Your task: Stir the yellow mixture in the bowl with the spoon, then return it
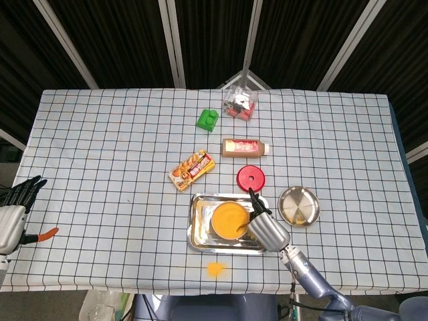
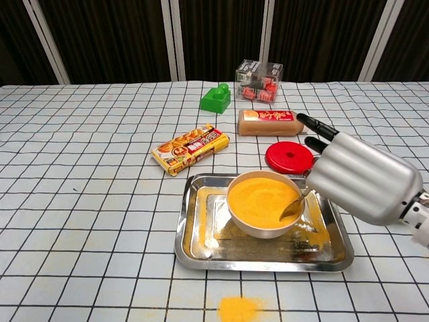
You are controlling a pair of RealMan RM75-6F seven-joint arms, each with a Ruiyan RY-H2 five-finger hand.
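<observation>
A white bowl (image 2: 263, 230) full of yellow mixture (image 2: 262, 200) stands in a steel tray (image 2: 263, 255); the head view shows the same bowl (image 1: 227, 221) and tray (image 1: 198, 221). My right hand (image 2: 358, 178) (image 1: 266, 231) holds a metal spoon (image 2: 293, 207), its scoop dipped into the mixture at the bowl's right near edge. The hand's back faces the chest camera and hides the grip on the handle. My left hand (image 1: 15, 210) hangs off the table's left edge with its fingers spread and nothing in it.
A red lid (image 2: 289, 157), a brown bottle on its side (image 2: 271, 123), a snack packet (image 2: 191, 149), a green block (image 2: 216, 98) and a clear box (image 2: 259, 80) lie behind the tray. A small steel dish (image 1: 299, 205) sits right of it. Yellow powder is spilled (image 2: 240, 308) in front.
</observation>
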